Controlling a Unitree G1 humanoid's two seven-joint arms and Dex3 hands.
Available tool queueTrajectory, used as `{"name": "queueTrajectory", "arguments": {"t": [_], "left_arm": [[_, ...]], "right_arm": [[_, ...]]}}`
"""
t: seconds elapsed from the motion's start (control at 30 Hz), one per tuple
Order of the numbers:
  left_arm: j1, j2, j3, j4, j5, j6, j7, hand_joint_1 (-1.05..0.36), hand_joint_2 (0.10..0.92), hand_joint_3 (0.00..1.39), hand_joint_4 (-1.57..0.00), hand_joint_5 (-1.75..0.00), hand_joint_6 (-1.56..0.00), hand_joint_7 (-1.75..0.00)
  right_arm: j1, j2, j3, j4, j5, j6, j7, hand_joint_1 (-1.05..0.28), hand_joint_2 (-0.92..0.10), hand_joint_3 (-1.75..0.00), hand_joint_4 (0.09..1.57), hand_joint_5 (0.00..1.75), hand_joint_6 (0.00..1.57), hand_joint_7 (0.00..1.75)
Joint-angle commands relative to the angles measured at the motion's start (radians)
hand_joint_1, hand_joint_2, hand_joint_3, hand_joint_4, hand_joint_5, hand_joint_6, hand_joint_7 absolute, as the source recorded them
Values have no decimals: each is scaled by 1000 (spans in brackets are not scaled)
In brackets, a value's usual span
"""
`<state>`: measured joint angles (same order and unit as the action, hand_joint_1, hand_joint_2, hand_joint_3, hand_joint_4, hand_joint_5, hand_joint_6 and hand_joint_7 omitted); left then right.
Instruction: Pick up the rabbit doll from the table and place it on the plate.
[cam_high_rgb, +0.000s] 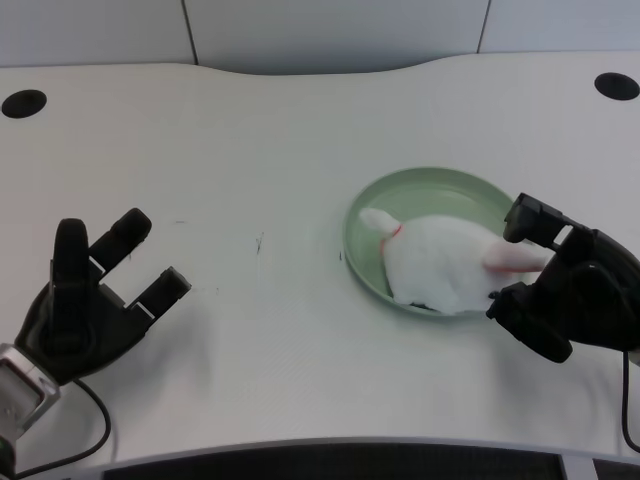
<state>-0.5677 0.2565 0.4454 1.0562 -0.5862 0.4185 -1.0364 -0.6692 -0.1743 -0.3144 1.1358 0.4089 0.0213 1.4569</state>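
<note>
Head view looks down on a white desk (300, 330) with the left hand (85, 305) low at the picture's left edge. That hand holds nothing: its black fingers (122, 236) are spread apart and point up and to the right, away from the robot, with bare desk showing between them. A dark cable (95, 430) loops on the desk just beside its silver forearm.

Well apart from it, across the middle of the desk, the rabbit doll (435, 265) lies inside the pale green plate (420, 185). The doll is white and soft, on its side, with a thin red band near its smaller end, which points toward the plate's left rim. Its bulk fills the plate's near half, and its pinkish part reaches over the right rim.

The right hand (570, 295) sits just beside the plate's right edge, its fingers curled near that pinkish end of the doll; whether they touch it cannot be told.

Two round dark holes (24, 103) mark the desk's far corners, and a few small dark scuffs (259, 243) show between the left hand and the plate.
</note>
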Motion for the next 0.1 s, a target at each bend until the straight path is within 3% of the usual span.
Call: {"name": "queueTrajectory", "arguments": {"t": [0.03,0.07,0.1], "left_arm": [[5,21,5,6,1,16,-16,-840,921,172,-393,-1746,-365,-1402],[6,20,6,10,1,17,-20,-838,921,149,-398,-1746,-365,-1410],[6,19,7,12,1,17,-22,-844,921,152,-402,-1746,-362,-1419]], "right_arm": [[-1,-12,8,4,-5,14,-2,-628,-861,-3,1160,1746,942,1555],[-1,-13,6,10,-2,21,-1,-633,-861,-3,1168,1746,974,1469],[-1,-14,4,14,2,25,-1,-623,-866,-4,1165,1746,960,1504]]}}
